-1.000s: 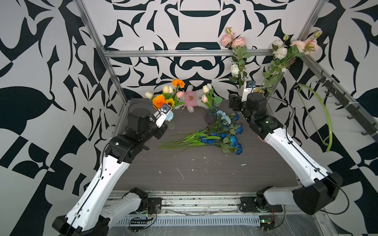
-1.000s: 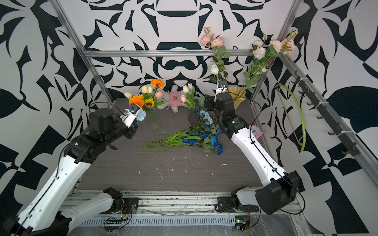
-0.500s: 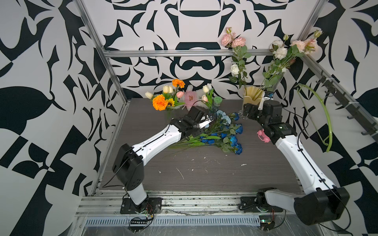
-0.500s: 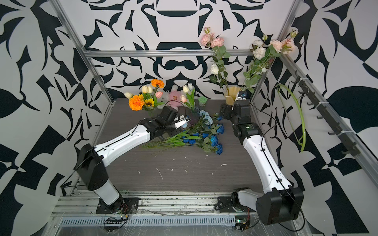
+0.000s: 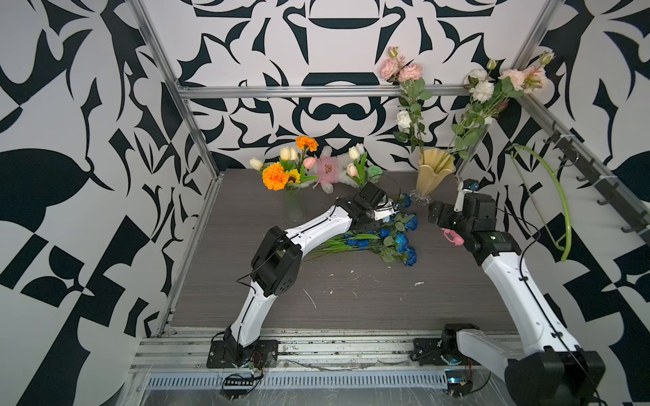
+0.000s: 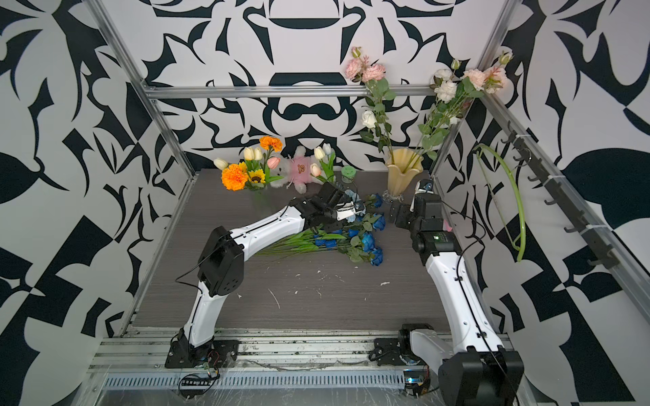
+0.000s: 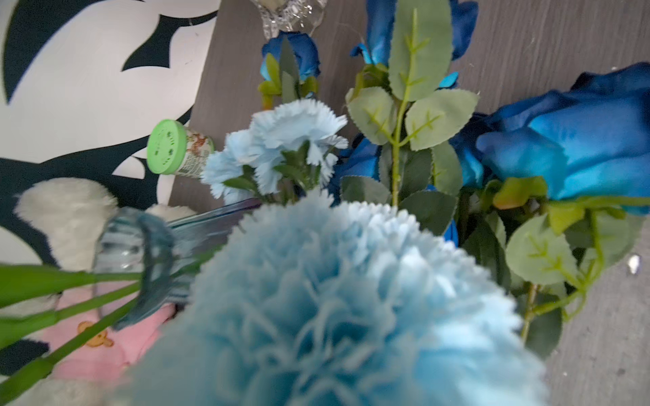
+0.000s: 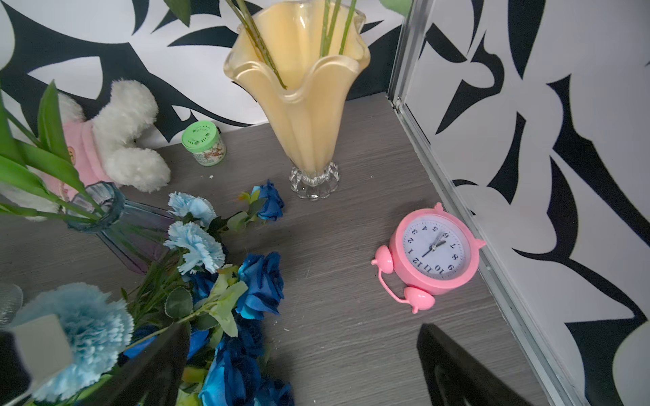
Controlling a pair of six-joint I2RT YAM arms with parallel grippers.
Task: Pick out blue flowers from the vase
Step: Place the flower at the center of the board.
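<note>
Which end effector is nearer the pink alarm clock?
Right. The right end effector, open, is near the pink alarm clock; the left end effector is farther, over the blue flowers, gripping a carnation.

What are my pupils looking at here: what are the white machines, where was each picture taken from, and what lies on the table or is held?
Two white robot arms stand at a grey table. Both top views look down from overhead; each wrist view comes from a camera on one arm. A pile of blue flowers lies on the table, near a yellow vase, a pink alarm clock and a plush toy. The left gripper is shut on a pale-blue carnation over the pile. The right gripper is open and empty.
</note>
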